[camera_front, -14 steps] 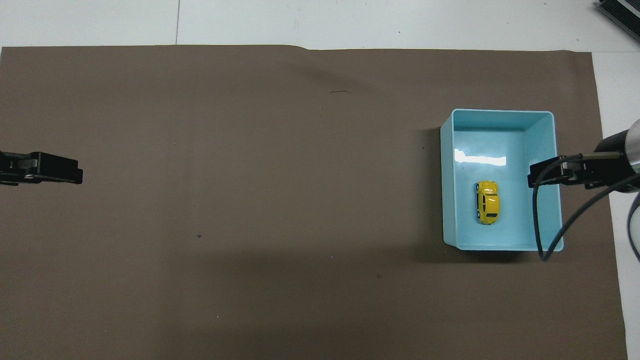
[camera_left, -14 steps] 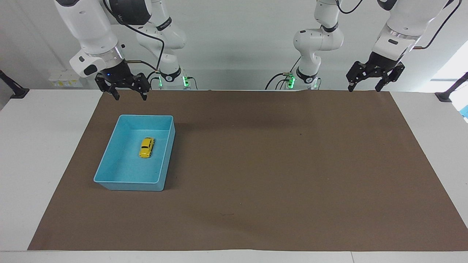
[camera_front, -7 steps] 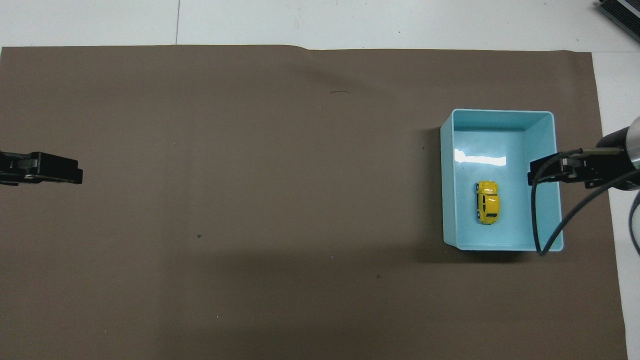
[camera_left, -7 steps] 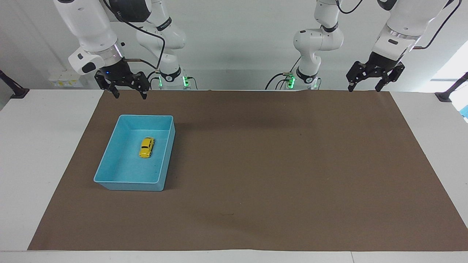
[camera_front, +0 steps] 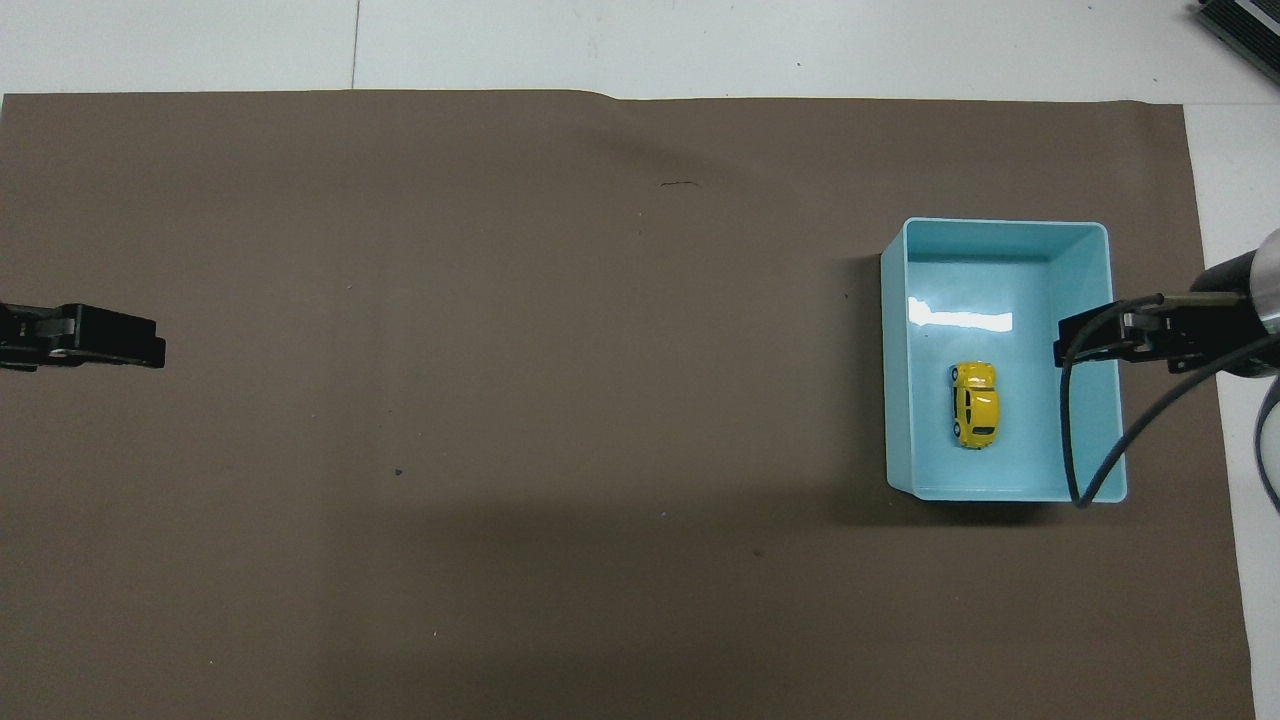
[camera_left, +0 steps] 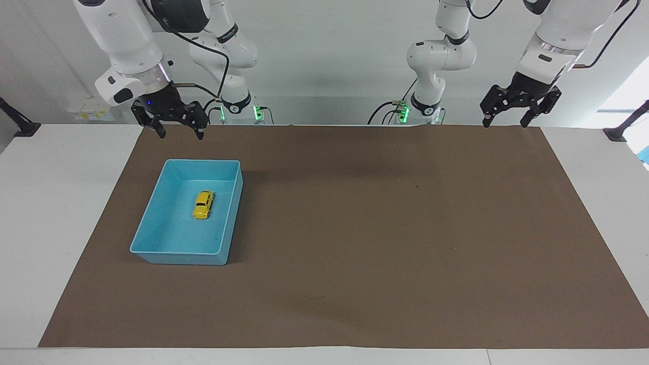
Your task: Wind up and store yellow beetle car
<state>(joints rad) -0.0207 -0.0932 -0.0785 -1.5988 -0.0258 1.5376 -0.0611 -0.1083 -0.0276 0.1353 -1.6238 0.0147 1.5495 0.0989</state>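
Note:
The yellow beetle car (camera_left: 204, 205) stands on its wheels on the floor of the blue tray (camera_left: 152, 221), near the tray's middle; it also shows in the overhead view (camera_front: 975, 404) inside the tray (camera_front: 897, 360). My right gripper (camera_left: 179, 134) hangs open and empty in the air high over the tray; its tip (camera_front: 1075, 337) shows in the overhead view. My left gripper (camera_left: 506, 123) is open and empty, raised over the mat's side at the left arm's end, and waits (camera_front: 150, 350).
A brown mat (camera_left: 355, 228) covers most of the white table (camera_left: 50, 192). The blue tray stands toward the right arm's end. A black cable (camera_front: 1075, 440) from the right arm hangs over the tray's side.
My right gripper has shifted very slightly; the car, the tray and the left arm have not moved.

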